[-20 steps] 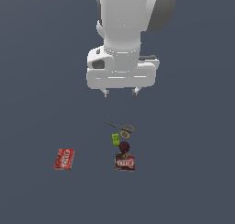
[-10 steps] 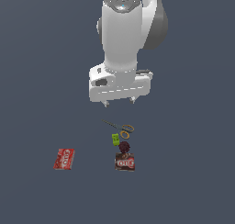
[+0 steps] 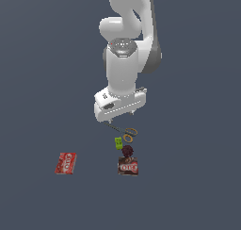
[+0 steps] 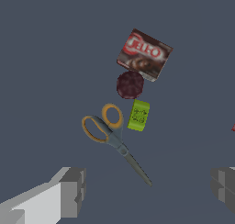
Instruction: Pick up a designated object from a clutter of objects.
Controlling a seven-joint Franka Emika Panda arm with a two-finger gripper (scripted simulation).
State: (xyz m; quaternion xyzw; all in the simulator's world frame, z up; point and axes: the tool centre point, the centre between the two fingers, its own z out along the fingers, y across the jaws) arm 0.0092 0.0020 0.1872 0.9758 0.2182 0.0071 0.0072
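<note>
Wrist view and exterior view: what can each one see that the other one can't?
Only the wrist view shows the white lettering on the brown-red box clearly, and the two grey fingertips of the tool spread wide apart. Only the exterior view shows the white robot arm and the whole flat red box with white lettering, lying apart at that view's left. Both show the scissors with orange ring handles, the small lime-green block and the dark maroon ball.
</note>
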